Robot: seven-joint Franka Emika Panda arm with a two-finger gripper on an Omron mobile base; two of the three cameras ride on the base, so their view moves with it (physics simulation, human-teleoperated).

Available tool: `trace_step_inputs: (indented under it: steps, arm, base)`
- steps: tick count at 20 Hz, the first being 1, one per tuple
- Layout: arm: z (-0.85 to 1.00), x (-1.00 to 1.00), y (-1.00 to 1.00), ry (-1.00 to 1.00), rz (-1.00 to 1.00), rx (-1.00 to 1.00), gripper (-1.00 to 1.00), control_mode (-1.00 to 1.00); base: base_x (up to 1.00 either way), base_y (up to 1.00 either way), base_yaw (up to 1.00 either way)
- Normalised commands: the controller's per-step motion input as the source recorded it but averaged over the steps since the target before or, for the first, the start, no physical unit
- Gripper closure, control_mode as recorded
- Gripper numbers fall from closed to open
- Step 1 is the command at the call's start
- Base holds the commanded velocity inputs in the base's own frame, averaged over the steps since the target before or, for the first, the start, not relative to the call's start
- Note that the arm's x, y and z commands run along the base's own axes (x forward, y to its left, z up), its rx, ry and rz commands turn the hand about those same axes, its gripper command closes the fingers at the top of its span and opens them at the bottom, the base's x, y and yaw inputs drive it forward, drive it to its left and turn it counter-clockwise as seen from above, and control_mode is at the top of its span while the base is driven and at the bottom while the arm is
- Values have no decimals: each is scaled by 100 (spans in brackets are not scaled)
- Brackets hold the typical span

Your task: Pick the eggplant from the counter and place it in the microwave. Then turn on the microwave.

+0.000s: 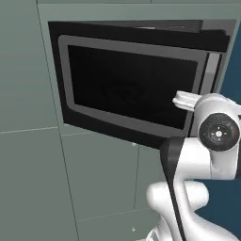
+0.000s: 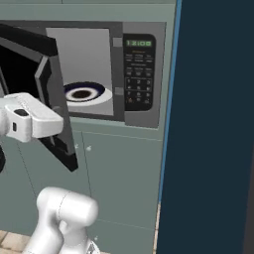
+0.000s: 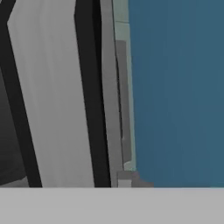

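The microwave (image 2: pixel 138 74) is built into grey-green cabinet fronts and its door (image 1: pixel 132 89) stands only partly open. Inside lies an empty white plate (image 2: pixel 101 96) with a dark blue rim. My gripper's white hand (image 2: pixel 30 119) is at the free edge of the door (image 2: pixel 49 74), level with the cavity and to its left. Its fingers are hidden behind the door edge. The hand view looks closely along that door edge (image 3: pixel 52 96). The counter is out of view.
A tall dark blue wall (image 2: pixel 213 124) stands right beside the microwave's keypad side and also fills the right of the hand view (image 3: pixel 175 87). Cabinet fronts (image 1: pixel 28 179) lie below and to the left of the door. My own arm (image 1: pixel 188 188) rises close under the door.
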Motion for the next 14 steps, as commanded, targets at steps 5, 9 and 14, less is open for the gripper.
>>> trace_step_inputs:
  steps: [5, 9, 14]
  arm:
    - [0, -90, 0, -12, -8, 0, 100, -100]
    - [0, -85, 0, -11, -7, 0, 100, -100]
    - [0, -70, 1, -7, -4, 0, 100, -100]
  base:
    - [0, 0, 0]
    - [0, 0, 0]
    - [0, 0, 0]
